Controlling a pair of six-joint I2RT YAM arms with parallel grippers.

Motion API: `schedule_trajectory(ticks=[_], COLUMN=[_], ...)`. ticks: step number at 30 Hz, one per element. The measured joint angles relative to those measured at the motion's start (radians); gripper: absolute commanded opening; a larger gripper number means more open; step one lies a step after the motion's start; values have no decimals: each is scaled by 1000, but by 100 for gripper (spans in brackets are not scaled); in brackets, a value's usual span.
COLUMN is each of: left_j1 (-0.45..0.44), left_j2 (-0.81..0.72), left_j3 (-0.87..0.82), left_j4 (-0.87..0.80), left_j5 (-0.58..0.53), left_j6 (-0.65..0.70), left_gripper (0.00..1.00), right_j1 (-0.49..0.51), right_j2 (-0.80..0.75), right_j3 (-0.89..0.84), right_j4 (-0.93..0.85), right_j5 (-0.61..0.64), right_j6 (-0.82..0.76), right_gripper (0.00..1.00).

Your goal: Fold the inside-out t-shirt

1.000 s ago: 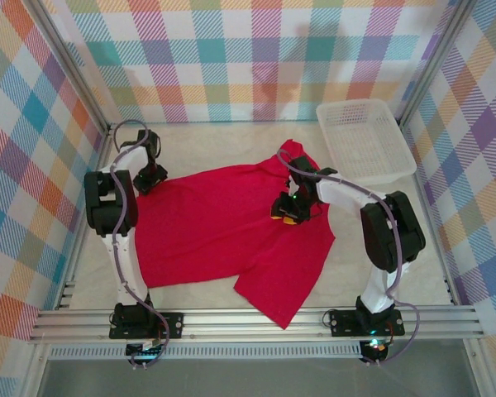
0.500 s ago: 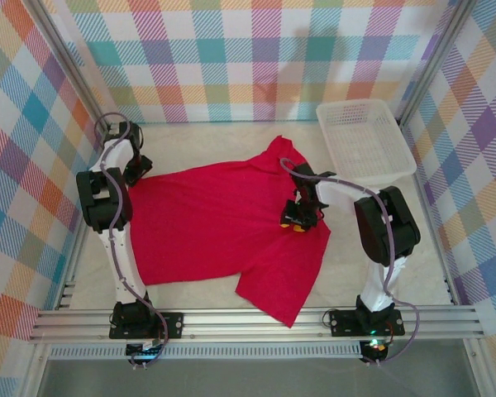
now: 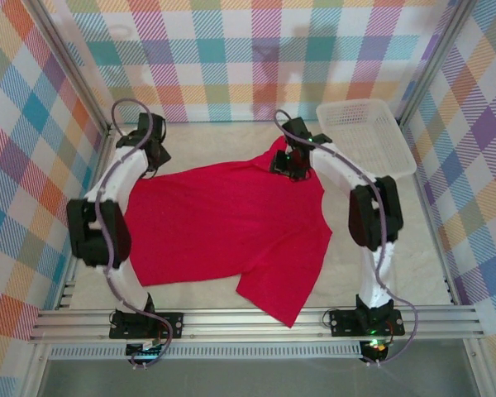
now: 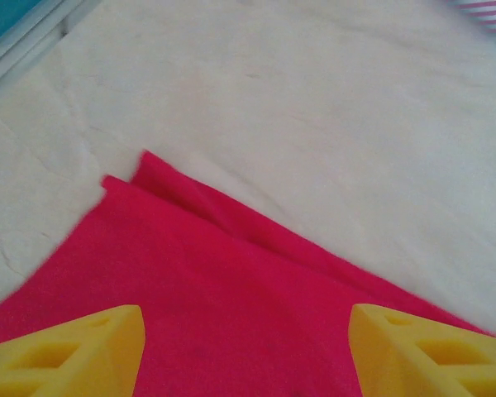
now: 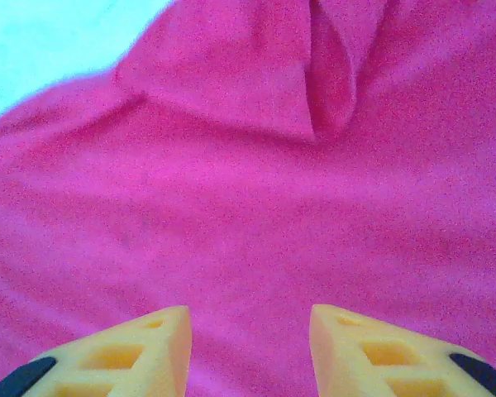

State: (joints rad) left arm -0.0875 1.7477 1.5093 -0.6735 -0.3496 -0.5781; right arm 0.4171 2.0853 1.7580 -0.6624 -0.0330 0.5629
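A: Where's the shirt (image 3: 223, 223)?
B: Spread flat on the table (image 3: 215, 136), mid-table, one flap toward the near edge. No fold in yet, I'd say.
A: Fingers?
B: Left fingers (image 4: 74, 351) spread wide, nothing btwn them, high over the far-left corner (image 4: 140, 169). Right fingers (image 5: 132, 356) part-way apart over the far-right bit, by a crease (image 5: 326, 91); nothing pinched.
A: So next = grab both far corners?
B: Prob. Left shd go fwd a touch, since the corner sits ahead of the tips. Two layers show at that edge, so get both, else one gets left on the table. Right: pinch near the edge, not mid-cloth. Lift both sides together, keep it taut, w/o dragging.
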Motion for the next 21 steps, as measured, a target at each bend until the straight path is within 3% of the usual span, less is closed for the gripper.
schedule_trajectory(ticks=[6,12,21], left_j1=[-21,-19,-19], left_j2=[-198,-224,-251], left_j3=[-243,-356,-362], left_j4=[95,103,108], left_j5=[60,104,130], left_j6=[-16,-39,-54], left_gripper=[66,65,64], right_j1=[-24,-29,-29], right_j2=[270,334,348], right_j3=[264,328,381], right_j4=[-37,-89,-96], right_j5=[27,42,33], right_j6=[0,1,14], right_gripper=[43,40,2])
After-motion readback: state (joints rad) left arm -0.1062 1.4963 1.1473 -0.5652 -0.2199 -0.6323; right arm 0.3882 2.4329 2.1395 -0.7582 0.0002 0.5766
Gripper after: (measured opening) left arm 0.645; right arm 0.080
